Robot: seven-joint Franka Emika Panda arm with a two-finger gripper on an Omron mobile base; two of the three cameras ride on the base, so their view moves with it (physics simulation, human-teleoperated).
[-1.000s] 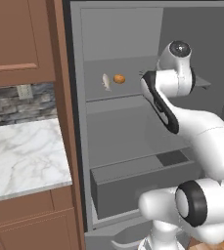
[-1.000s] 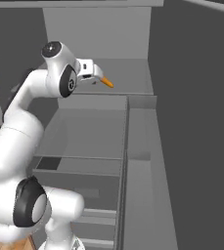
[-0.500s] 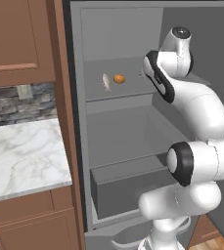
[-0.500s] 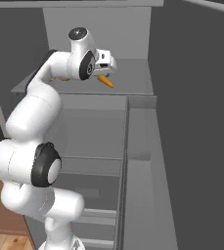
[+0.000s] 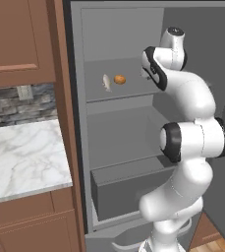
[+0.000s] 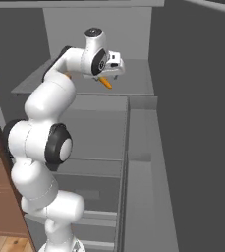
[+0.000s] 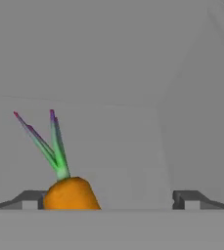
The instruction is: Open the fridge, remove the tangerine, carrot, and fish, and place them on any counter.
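The fridge (image 5: 124, 34) stands open. On its upper shelf (image 6: 133, 84) lie the pale fish (image 5: 106, 82) and, just right of it, the round tangerine (image 5: 119, 79). The carrot (image 6: 105, 82) rests on the same shelf, further right, directly under my hand. My gripper (image 6: 109, 74) is open and reaches in over the shelf. In the hand view the carrot (image 7: 69, 193), green top pointing away, sits between the fingertips (image 7: 30, 199), closer to the left one; my gripper (image 7: 108, 200) is not touching it as far as I can tell.
The white marble counter (image 5: 25, 157) lies left of the fridge, over brown wooden drawers (image 5: 30, 221), with a wooden wall cabinet (image 5: 15, 39) above. The fridge door (image 6: 197, 123) stands open on the right. A grey drawer bin (image 5: 128, 192) sits low inside.
The arm has straightened upward and pushed the hand deeper onto the upper shelf, over the carrot. The jaws stayed open. Fish and tangerine have not moved.
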